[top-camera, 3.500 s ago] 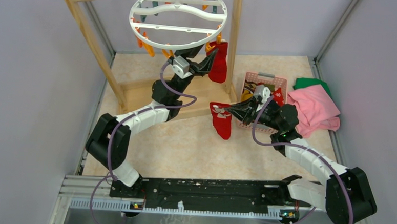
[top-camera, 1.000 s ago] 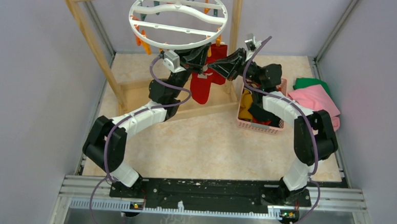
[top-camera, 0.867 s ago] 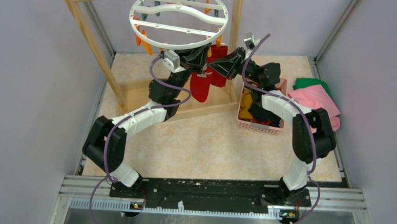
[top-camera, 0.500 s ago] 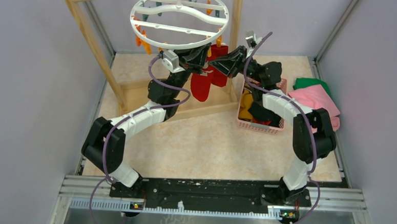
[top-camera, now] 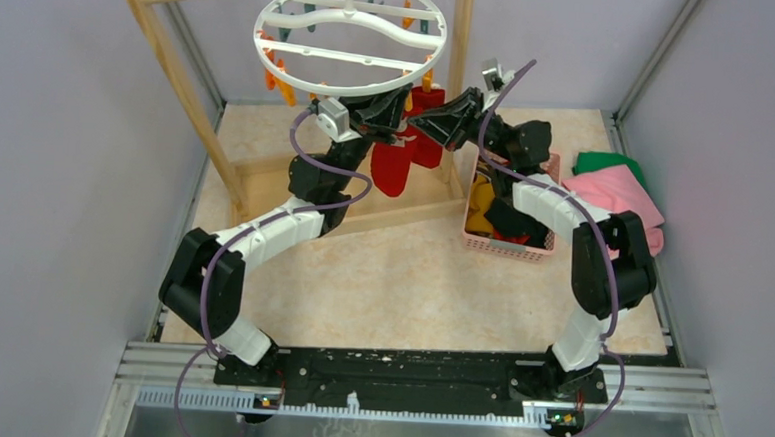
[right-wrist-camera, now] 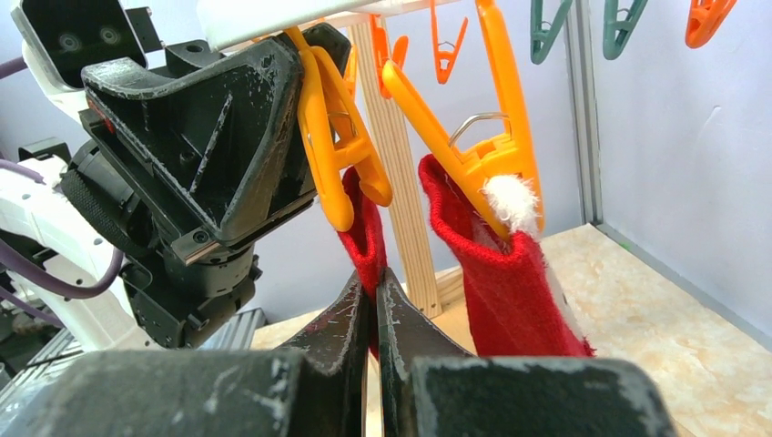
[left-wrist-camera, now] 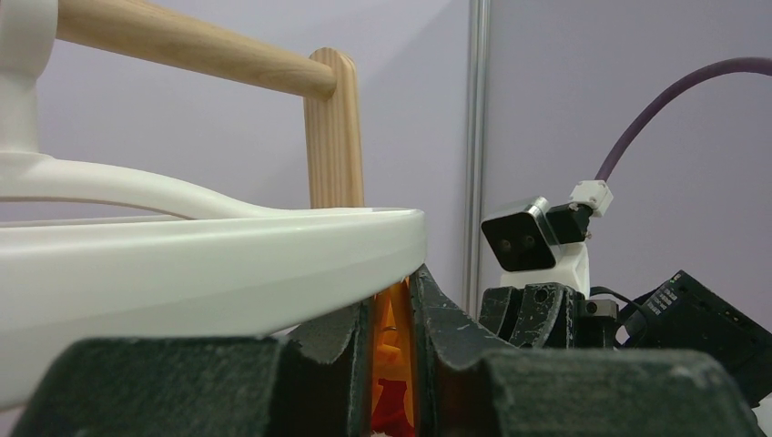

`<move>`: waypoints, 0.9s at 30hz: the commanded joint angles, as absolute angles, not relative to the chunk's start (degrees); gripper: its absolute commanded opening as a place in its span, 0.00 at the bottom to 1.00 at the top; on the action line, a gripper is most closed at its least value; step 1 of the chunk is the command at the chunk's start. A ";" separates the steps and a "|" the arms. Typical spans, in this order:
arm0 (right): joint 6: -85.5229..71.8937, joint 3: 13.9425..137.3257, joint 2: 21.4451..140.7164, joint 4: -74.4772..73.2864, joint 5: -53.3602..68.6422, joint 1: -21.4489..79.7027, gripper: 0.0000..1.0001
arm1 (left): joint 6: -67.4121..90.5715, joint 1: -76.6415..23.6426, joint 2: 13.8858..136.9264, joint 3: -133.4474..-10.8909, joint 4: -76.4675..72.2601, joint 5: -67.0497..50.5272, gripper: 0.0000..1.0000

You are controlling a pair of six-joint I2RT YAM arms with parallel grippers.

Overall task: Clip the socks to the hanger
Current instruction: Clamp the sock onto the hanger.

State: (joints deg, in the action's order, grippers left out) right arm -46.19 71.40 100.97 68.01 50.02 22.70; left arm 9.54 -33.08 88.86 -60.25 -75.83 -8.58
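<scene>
The hanger (top-camera: 348, 36), a white ring, hangs from the wooden rack; its rim (left-wrist-camera: 182, 264) fills the left wrist view. Just under that rim, my left gripper (top-camera: 401, 114) (left-wrist-camera: 391, 309) is shut on an orange clip (left-wrist-camera: 391, 337) (right-wrist-camera: 332, 137) and squeezes it. My right gripper (top-camera: 416, 130) (right-wrist-camera: 374, 282) is shut on a red sock (top-camera: 391, 169) (right-wrist-camera: 364, 228). The sock's top edge sits between that clip's lower tips. Beside it, a second red sock (top-camera: 430, 131) (right-wrist-camera: 510, 282) with white trim hangs from another orange clip (right-wrist-camera: 482, 137).
A pink basket (top-camera: 507, 247) holding black, yellow and red socks stands at the right. Pink and green cloths (top-camera: 614, 205) lie beyond it. The wooden rack's post (top-camera: 460, 42) (right-wrist-camera: 391, 182) rises just behind the clips. Teal and orange clips (right-wrist-camera: 546, 27) dangle farther round the ring.
Seconds ago my right gripper held the sock low by the basket and has since lifted it to the ring. Over the last second both arms have barely moved.
</scene>
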 commanded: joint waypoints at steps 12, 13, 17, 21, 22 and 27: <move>-49.46 72.68 99.11 74.06 48.59 21.80 0.00 | 9.93 -33.05 86.54 -59.76 -77.26 -10.58 0.16; -49.60 72.47 98.97 74.18 48.27 21.72 0.00 | 9.93 -33.11 86.50 -59.77 -77.26 -10.64 0.16; -50.68 72.32 98.71 74.87 47.45 21.41 0.00 | 9.85 -33.07 86.36 -59.68 -77.29 -10.93 0.16; -51.50 72.41 98.61 75.51 47.51 21.35 0.00 | 9.93 -33.05 86.58 -59.92 -77.10 -11.48 0.16; -51.77 72.50 98.61 75.88 47.54 21.35 0.00 | 9.96 -33.08 86.66 -59.98 -77.09 -11.58 0.15; -53.34 73.16 98.71 77.37 48.22 21.34 0.00 | 10.15 -33.00 86.94 -60.33 -77.17 -11.82 0.16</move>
State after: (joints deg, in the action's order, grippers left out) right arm -51.31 71.37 100.97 72.88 48.49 21.87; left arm 9.52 -33.01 88.60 -60.23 -75.85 -9.58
